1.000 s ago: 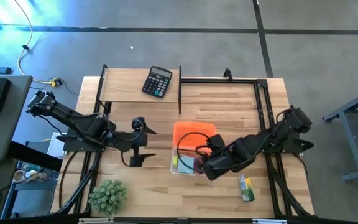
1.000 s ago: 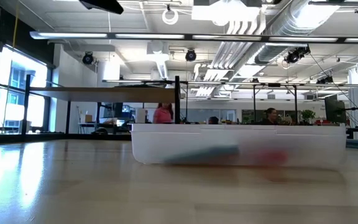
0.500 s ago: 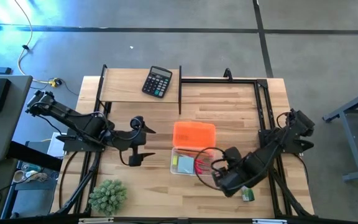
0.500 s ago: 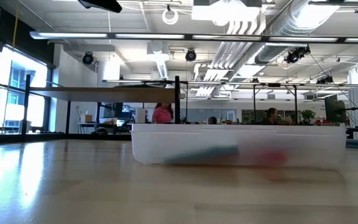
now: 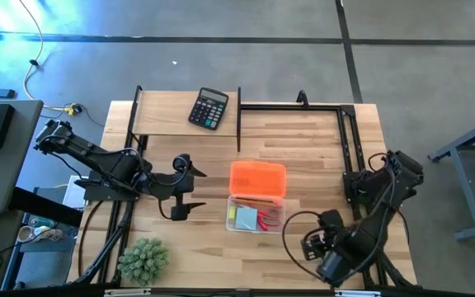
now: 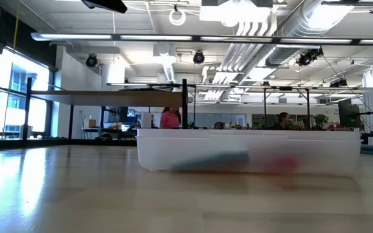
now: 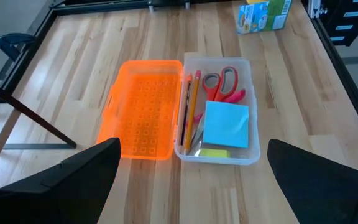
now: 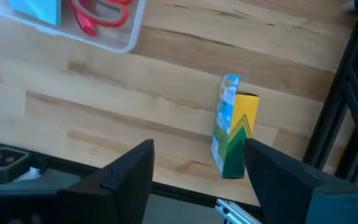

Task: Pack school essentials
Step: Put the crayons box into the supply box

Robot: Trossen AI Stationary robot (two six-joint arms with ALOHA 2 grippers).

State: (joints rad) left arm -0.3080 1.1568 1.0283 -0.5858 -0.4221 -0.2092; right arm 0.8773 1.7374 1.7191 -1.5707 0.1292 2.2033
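A clear box stands mid-table, its orange lid lying open beside it. In it lie red-handled scissors, two pencils, a pink pen, a light-blue notepad and a yellow block. The green-yellow packet lies on its side near the table's near right corner. My right gripper hangs open above the table, pointing down, the packet just ahead of its fingers. My left gripper waits open, left of the box.
A black calculator sits on the raised shelf at the far left. A spiky green plant stands at the near left corner. Black frame rails run along the table's right edge beside the packet. Bare wood lies between box and packet.
My right gripper has swung away from above the clear box toward the table's near right corner and now hangs by the packet; its wrist has turned on the way. The box's contents show uncovered in the high view.
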